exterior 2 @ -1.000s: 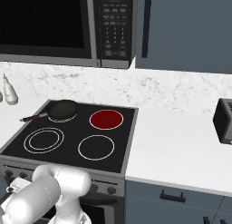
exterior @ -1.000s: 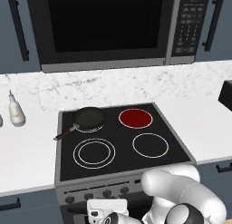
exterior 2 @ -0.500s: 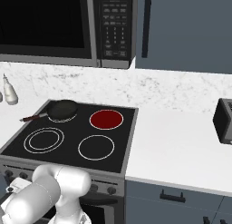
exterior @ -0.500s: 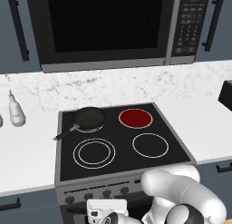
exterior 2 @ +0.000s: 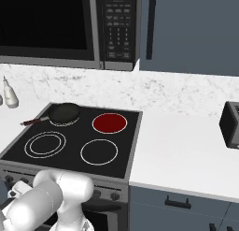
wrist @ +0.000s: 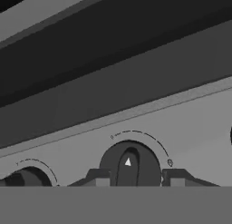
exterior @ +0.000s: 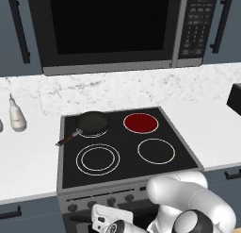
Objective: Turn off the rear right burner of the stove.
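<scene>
Hand view, knob (wrist: 130,166) bar upright, pointer up

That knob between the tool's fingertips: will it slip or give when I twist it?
The knob is probably rigid: a raised bar runs across its round face, giving the fingertips flat sides to bear on. It looks smooth, so a loose pinch might slip. Likely it rotates in place; the rear right burner glows red.
</scene>
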Tool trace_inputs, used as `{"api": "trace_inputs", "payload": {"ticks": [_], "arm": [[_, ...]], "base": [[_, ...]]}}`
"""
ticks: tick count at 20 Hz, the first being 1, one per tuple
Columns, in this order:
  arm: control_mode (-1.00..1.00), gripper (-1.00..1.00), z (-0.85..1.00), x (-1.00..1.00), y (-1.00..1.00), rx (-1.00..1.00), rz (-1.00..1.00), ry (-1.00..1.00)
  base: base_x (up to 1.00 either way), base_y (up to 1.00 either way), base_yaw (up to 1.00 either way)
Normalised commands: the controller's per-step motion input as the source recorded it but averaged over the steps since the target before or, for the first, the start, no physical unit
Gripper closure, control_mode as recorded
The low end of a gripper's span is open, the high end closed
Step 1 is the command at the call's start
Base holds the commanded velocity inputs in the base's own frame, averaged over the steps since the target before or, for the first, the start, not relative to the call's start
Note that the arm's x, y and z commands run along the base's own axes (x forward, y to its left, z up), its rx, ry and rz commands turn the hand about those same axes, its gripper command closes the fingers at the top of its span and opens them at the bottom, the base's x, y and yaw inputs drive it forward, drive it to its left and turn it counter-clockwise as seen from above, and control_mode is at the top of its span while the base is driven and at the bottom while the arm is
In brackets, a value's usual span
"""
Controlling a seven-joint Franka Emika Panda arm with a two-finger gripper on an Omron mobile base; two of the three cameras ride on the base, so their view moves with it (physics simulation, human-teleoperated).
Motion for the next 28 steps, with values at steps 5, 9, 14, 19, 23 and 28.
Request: {"api": "trace_inputs", "payload": {"ticks": [5,9,14,19,23,28], "arm": [[-1.00,1.00,0.00,0.00,-0.45,0.66,-0.20,-0.04],[-1.00,1.00,0.00,0.01,-0.37,0.65,-0.26,-0.10],[-1.00,1.00,0.00,0.07,-0.45,0.66,-0.32,-0.15],[-1.00,1.00,0.04,0.11,-0.55,0.64,-0.35,-0.20],[-1.00,1.00,0.02,0.00,-0.69,0.70,-0.41,-0.22],[-1.00,1.00,0.00,0.00,-0.68,0.74,-0.46,-0.22]], "base": [[0.00,0.00,0.00],[0.00,0.00,0.00],[0.00,0.00,0.00],[0.00,0.00,0.00],[0.00,0.00,0.00],[0.00,0.00,0.00]]}}
